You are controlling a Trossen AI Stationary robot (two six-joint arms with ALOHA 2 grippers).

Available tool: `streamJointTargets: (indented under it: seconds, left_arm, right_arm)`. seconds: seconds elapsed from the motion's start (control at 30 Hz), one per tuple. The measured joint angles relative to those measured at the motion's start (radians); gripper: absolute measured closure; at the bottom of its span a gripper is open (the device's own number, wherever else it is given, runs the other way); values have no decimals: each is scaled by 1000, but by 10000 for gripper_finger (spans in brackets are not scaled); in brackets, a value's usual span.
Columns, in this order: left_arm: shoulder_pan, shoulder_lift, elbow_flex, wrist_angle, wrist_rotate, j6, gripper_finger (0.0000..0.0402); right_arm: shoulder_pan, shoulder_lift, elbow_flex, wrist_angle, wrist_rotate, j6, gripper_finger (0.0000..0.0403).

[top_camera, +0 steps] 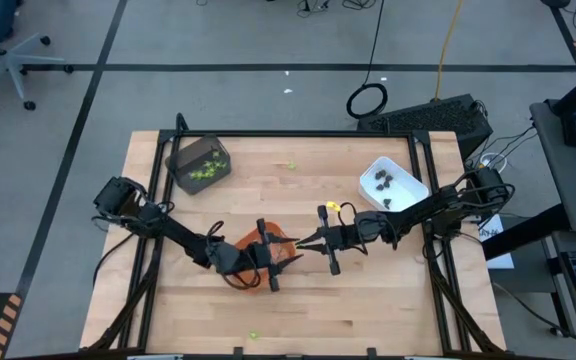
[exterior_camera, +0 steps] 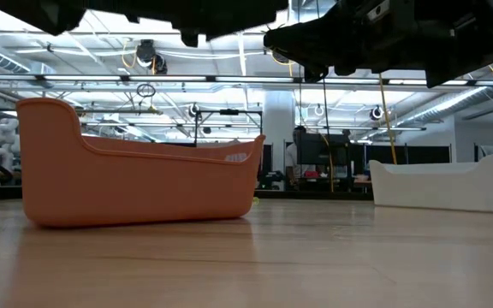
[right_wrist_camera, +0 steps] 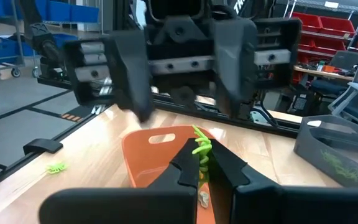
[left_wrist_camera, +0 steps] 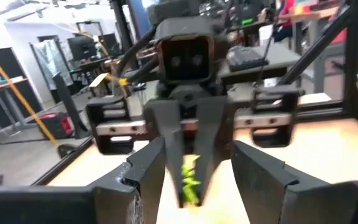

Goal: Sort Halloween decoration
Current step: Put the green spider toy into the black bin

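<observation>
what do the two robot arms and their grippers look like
Both arms are dark, jointed, with black cables trailing at their bases. The left gripper has two broad dark fingers on a metal rail with screws. The right gripper has the same rail, tapering dark fingers and a boxy wrist camera with a brownish rim above.

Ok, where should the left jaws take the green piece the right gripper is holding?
Probably its free end: the lime-green piece sticks out past the right gripper's shut tips, over the orange tray. Bring the open left gripper straight on, facing it, jaws straddling that end.
</observation>
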Motion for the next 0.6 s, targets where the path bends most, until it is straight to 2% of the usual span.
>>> streamJointTargets:
  seconds: [0.33,0.6]
  left_arm:
    - [34,0,0,-52,1,-35,222]
    - [45,0,0,-59,57,-78,274]
  right_arm:
    - [0,0,0,3,1,-6,401]
    - [0,-1,0,4,0,-7,401]
